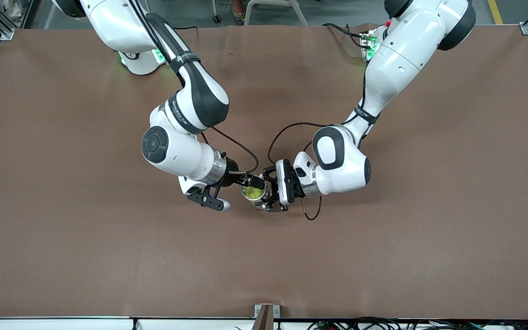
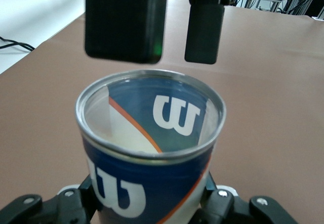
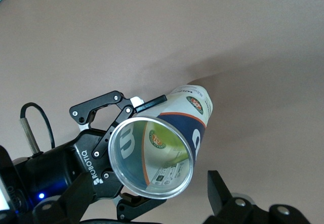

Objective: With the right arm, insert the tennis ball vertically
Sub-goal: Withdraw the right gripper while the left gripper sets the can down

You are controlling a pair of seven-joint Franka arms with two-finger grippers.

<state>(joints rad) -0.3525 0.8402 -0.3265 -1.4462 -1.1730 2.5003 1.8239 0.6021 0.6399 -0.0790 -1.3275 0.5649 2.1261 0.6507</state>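
Observation:
A clear Wilson tennis-ball can [image 1: 255,193] with a blue and white label is held mouth up above the middle of the table. My left gripper [image 1: 271,192] is shut on the can's side; the left wrist view shows its fingers [image 2: 76,204] hugging the can [image 2: 152,148]. A yellow-green tennis ball [image 3: 169,142] sits deep inside the can [image 3: 162,148]. My right gripper [image 1: 241,195] hovers over the can's mouth, open and empty. Its two black fingers [image 2: 205,27] hang above the rim, and in the right wrist view they [image 3: 218,193] straddle the mouth.
The brown table mat [image 1: 108,256] stretches bare on all sides of the can. A black cable [image 1: 312,213] loops down from the left wrist close to the table. The table's front edge [image 1: 264,316] lies nearer the front camera.

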